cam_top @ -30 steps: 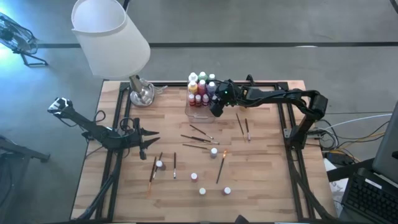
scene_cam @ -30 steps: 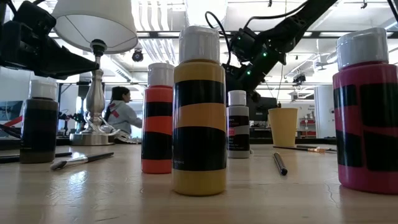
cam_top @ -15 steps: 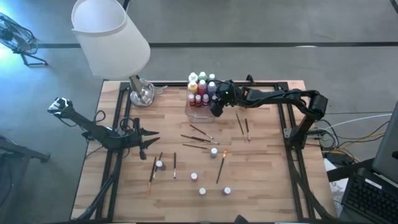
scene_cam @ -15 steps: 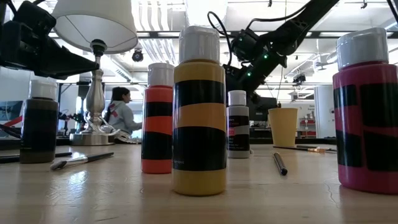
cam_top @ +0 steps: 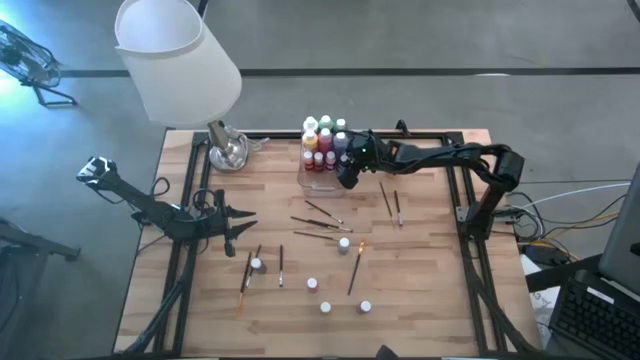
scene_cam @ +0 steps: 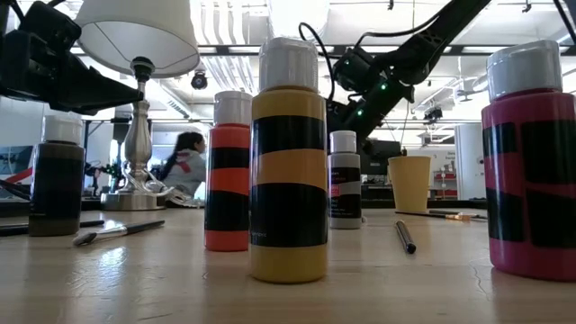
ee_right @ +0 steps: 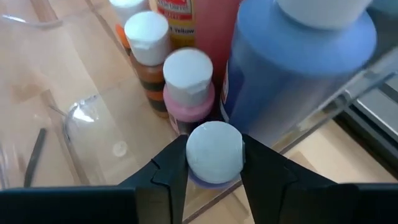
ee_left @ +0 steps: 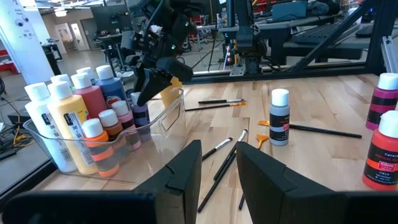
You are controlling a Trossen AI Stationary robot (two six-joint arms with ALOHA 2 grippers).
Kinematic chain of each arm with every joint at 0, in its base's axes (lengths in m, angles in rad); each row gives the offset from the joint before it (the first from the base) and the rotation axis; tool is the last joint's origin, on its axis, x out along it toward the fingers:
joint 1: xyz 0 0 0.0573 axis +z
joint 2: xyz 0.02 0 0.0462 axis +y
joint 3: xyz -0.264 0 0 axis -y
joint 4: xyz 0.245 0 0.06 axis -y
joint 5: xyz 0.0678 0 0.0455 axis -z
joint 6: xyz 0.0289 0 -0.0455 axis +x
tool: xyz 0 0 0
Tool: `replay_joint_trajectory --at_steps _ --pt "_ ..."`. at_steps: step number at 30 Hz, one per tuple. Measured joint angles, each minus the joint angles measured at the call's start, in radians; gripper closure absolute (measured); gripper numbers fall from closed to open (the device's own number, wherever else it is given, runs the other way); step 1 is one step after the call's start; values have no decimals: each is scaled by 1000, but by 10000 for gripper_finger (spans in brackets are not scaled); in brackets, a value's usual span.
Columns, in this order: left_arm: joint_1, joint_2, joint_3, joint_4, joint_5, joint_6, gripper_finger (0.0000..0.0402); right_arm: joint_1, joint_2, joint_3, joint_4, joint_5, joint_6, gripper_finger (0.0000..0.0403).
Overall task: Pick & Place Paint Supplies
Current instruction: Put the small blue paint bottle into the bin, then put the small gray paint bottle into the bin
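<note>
Right gripper [ee_right: 214, 163] sits inside the clear box [ee_left: 163, 121], fingers clamped on a white-capped purple bottle [ee_right: 214, 152] beside a pink bottle [ee_right: 188, 84]. Left gripper [cam_top: 238, 217] waits near the table's [cam_top: 420, 290] left edge, fingers slightly apart, holding nothing. Loose bottles and brushes [cam_top: 354, 270] lie mid-table.

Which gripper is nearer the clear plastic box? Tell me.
Right. The right gripper is at the clear plastic box, shut on a purple paint bottle inside it. The left gripper waits open near the table's left edge, well away from the box.
</note>
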Motion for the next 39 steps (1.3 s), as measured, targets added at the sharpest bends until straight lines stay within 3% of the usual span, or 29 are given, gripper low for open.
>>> replay_joint_trajectory --at_steps 6,24,39 --pt "0 0 0 0 0 0 293 0 50 17 36 9 -8 262" --pt "0 0 0 0 0 0 293 2 36 41 -20 7 -18 215" --pt "0 0 0 0 0 0 293 4 -55 40 -64 14 -37 222"
